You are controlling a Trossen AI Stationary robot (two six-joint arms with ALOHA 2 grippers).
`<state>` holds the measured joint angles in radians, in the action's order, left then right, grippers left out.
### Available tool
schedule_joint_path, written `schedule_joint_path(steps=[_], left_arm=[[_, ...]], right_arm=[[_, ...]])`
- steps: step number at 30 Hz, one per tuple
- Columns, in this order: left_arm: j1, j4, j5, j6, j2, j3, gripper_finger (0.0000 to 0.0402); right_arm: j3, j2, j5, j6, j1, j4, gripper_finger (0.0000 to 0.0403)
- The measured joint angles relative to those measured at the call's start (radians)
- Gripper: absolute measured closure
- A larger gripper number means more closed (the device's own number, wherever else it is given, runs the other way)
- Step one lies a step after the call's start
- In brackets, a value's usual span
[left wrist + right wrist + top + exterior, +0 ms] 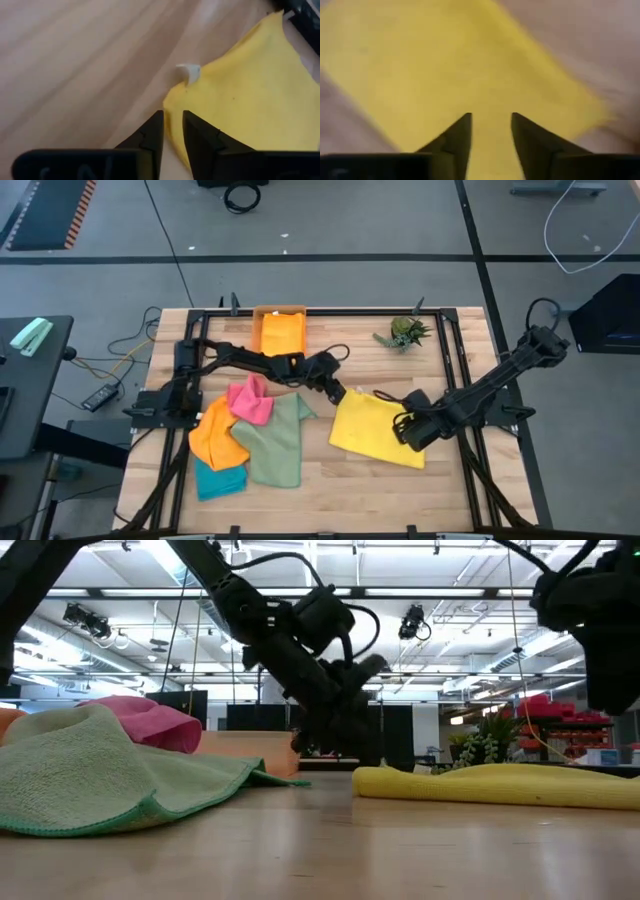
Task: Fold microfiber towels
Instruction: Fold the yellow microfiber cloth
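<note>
On the bench (330,480) | we see yellow towel (375,430) flat | left tool (336,394) slightly apart at its corner | right tool (402,423) apart above it, nothing held

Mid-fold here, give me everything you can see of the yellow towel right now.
The yellow towel is a soft, plain microfiber cloth lying flat on the wooden table, right of centre and apart from the heap of other cloths. In the low view it looks doubled over, with a rounded fold at its near edge. A small white tag sticks out at one corner. The left gripper hovers at that corner, fingers slightly apart; the right gripper is open above the opposite side. Neither grips it.
</note>
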<state>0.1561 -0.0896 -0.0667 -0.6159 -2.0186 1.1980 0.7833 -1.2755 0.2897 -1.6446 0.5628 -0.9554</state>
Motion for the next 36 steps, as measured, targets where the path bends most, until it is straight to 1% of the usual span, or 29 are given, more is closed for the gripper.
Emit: schedule_joint_path(steps=[4,5,7,9,11,12,13,15,17,19,22,26,28,32,36], left_arm=[[0.007,0.028,-0.004,0.005,0.057,0.000,0.0303],[-0.001,0.028,-0.013,0.001,0.070,0.000,0.0302],[-0.033,-0.024,-0.031,0.014,0.076,0.003,0.0304],[-0.087,-0.032,-0.048,0.037,0.071,0.002,0.0316],[-0.144,-0.055,-0.030,0.061,0.034,0.003,0.0335],[-0.168,-0.039,-0.018,0.072,0.020,0.002,0.0348],[-0.188,-0.019,-0.013,0.076,0.005,-0.003,0.0361],[-0.213,-0.047,0.011,0.077,-0.023,0.000,0.0387],[-0.228,-0.053,0.022,0.075,-0.037,0.001,0.0393],[-0.238,-0.033,0.025,0.054,-0.051,0.001,0.0386],[-0.266,0.011,0.022,0.036,-0.056,0.000,0.0381],[-0.316,0.049,0.021,0.024,-0.053,0.002,0.0394],[-0.345,0.055,0.026,0.019,-0.053,0.003,0.0395],[-0.414,0.054,0.019,-0.059,-0.060,0.004,0.0383],[-0.471,0.009,0.017,-0.106,-0.062,0.001,0.0388]], right_arm=[[-0.066,0.000,-0.007,0.010,0.061,0.204,0.0369],[-0.080,0.000,-0.010,-0.005,0.082,0.230,0.0385],[-0.101,-0.002,-0.010,-0.073,0.126,0.251,0.0393],[-0.120,-0.012,-0.014,-0.140,0.169,0.262,0.0394],[-0.136,-0.023,-0.015,-0.182,0.205,0.282,0.0398],[-0.144,-0.031,-0.014,-0.199,0.220,0.295,0.0398],[-0.152,-0.043,-0.014,-0.204,0.230,0.305,0.0399],[-0.172,-0.071,-0.010,-0.206,0.243,0.334,0.0399],[-0.191,-0.104,-0.011,-0.208,0.243,0.355,0.0400],[-0.202,-0.126,-0.011,-0.214,0.239,0.350,0.0400],[-0.199,-0.138,-0.014,-0.207,0.209,0.334,0.0400],[-0.199,-0.125,-0.018,-0.120,0.138,0.306,0.0400],[-0.200,-0.122,-0.018,-0.068,0.088,0.290,0.0400],[-0.200,-0.117,0.015,0.062,-0.050,0.273,0.0401],[-0.171,-0.112,0.053,0.246,-0.208,0.272,0.0401]])
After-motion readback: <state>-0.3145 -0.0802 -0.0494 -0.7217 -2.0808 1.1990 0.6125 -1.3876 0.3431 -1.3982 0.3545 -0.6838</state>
